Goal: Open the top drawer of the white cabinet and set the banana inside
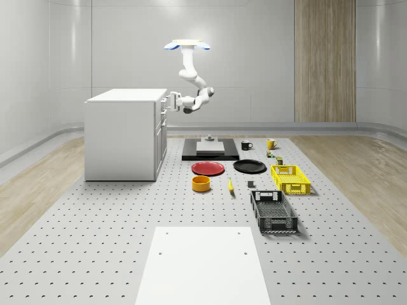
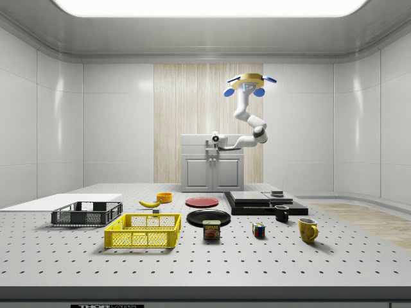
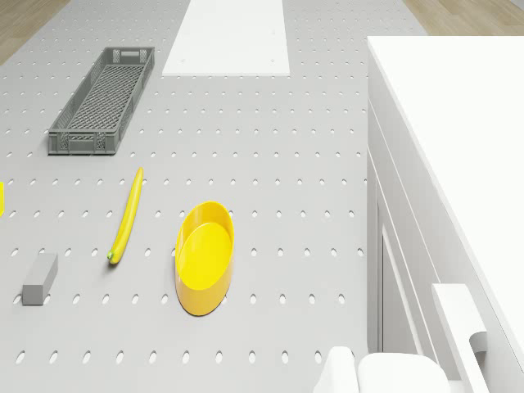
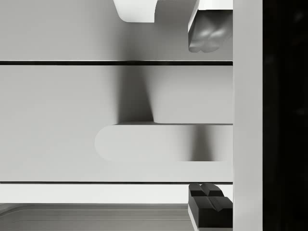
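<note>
Banana (image 1: 230, 185) beside yellow bowl (image 1: 201, 183), table

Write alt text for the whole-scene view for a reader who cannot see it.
A drone hovers beside the white cabinet, its arm bent down so the end effector meets the top drawer front. On the perforated table lie a banana, yellow bowl, red plate, black plate and two crates.

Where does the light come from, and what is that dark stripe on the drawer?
Side view: a bright ceiling panel lights the room, leaving soft shadows under the yellow basket. Wrist view: the dark stripe is a shadow on the drawer front above its handle, with the gripper close by.
</note>
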